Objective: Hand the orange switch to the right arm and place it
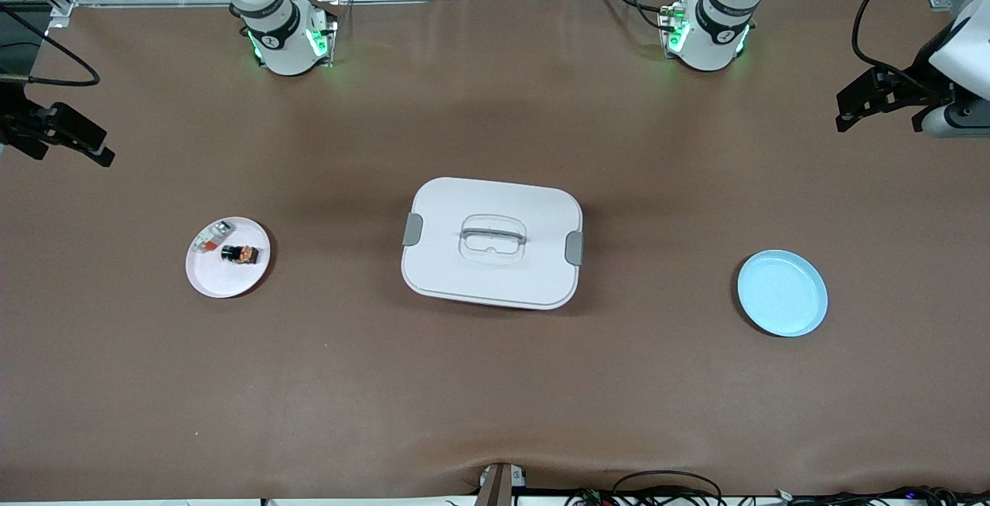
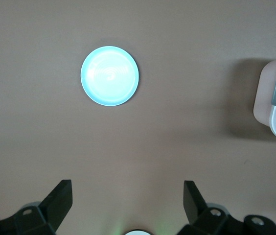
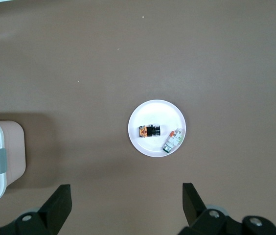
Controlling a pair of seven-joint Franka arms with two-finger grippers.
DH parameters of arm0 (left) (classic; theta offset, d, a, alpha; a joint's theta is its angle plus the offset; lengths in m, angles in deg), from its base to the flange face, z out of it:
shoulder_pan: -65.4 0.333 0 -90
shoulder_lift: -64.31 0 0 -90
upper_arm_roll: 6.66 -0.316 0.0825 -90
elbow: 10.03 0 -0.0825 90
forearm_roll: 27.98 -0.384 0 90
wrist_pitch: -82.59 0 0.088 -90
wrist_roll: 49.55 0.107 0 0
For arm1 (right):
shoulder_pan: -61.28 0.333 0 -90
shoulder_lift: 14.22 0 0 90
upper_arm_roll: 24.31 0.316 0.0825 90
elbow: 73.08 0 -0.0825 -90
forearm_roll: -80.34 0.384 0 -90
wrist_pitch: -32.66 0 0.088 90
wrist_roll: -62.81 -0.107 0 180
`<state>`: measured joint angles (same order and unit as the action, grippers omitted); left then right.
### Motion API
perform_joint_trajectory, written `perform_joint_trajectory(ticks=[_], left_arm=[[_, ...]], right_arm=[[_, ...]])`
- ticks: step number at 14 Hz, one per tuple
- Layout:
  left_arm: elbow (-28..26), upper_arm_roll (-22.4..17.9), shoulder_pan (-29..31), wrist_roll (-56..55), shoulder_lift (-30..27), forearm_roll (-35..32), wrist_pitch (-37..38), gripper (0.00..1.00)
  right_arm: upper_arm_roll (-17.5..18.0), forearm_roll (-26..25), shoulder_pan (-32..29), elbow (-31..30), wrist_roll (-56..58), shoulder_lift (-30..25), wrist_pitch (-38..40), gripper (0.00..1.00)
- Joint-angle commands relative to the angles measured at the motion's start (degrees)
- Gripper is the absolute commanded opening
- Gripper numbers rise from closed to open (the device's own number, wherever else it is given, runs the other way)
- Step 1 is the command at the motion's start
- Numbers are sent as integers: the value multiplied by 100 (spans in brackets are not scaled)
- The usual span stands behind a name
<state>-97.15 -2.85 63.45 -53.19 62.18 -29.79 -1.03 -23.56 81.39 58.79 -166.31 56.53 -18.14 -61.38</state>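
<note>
Your orange switch (image 1: pixel 240 254) lies on the white plate (image 1: pixel 224 282) toward the right arm's end of the table, at about nine o'clock from the white lidded box (image 1: pixel 492 243) in the front view. On the same plate, just beside the switch at roughly its ten o'clock, you will find the white-and-grey piece (image 1: pixel 211 237); whether the two touch is hard to make out. The switch is so small that you can read only a black body and an orange part, nothing finer.

The right gripper (image 1: pixel 77 141) hangs over the table edge at the right arm's end, with its arm mostly cut off by the frame. Its fingers stand spread and hold nothing; in the right wrist view you see only the two dark fingertips (image 3: pixel 59 198), the rest cropped. That view looks down on the plate and switch (image 3: pixel 149 131) from high above.

The left gripper (image 1: pixel 870 104) waits over the table at the left arm's end, at about one o'clock from the blue plate (image 1: pixel 781 293). Its fingers (image 2: pixel 62 196) are likewise spread and bare. The blue plate lies at about three o'clock from the box.

The lid is on the box, so you cannot see what is inside. Both wrist views catch only one end of the box.
</note>
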Motion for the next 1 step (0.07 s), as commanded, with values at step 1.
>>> perform_joint_trajectory(ticks=[1], left_arm=[[134, 6, 37, 21, 55, 14, 40, 100]], right_arm=[[-13, 88, -76, -739, -66, -582, -360, 100]])
